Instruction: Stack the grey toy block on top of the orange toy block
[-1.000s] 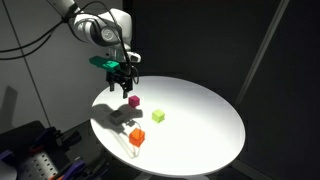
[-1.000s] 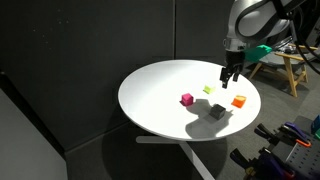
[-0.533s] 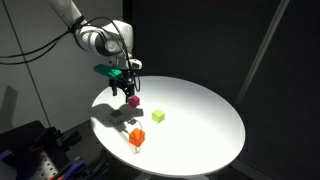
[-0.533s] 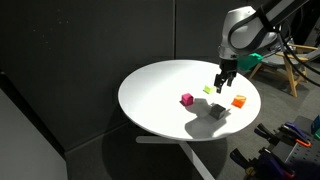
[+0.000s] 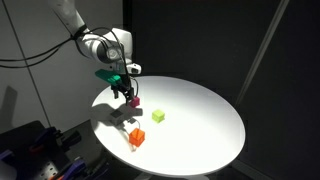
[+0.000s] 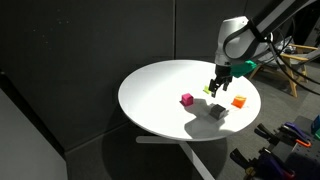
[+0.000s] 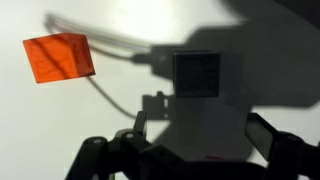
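Observation:
The grey toy block lies in the middle of the wrist view, in the gripper's shadow. It also shows in an exterior view. The orange toy block lies to its upper left, apart from it, and shows in both exterior views. My gripper is open and empty, with a finger on each side of the frame. It hangs above the white table near the blocks. In the exterior view with the arm at the left, the grey block is lost in shadow.
A magenta cube and a yellow-green cube also lie on the round white table. The blocks cluster on the arm's side of the table. Dark curtains surround it. A wooden chair is behind.
The gripper has come down toward the table and shifted a little toward the blocks. It stays open. No block has moved.

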Tool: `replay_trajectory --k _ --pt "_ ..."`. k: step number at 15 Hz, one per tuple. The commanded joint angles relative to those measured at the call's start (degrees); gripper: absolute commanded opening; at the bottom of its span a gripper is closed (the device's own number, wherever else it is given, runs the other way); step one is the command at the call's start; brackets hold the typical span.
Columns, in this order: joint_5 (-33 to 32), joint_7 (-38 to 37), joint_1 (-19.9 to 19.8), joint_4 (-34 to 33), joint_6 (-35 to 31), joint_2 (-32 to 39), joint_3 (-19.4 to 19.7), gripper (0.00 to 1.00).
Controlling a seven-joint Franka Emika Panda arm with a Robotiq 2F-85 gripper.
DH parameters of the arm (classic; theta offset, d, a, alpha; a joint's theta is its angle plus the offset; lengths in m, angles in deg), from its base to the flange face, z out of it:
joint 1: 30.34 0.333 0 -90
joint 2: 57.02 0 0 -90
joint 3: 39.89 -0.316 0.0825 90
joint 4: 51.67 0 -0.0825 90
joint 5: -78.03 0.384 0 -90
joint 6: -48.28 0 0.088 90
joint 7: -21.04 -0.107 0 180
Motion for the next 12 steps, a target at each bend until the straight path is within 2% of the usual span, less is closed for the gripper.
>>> replay_trajectory --k 1,12 --pt "0.33 -3.14 0.88 -0.81 -0.91 1.74 -0.25 1.0" --pt "0.86 -2.88 1.09 -0.79 -2.0 6.95 -0.23 1.0"
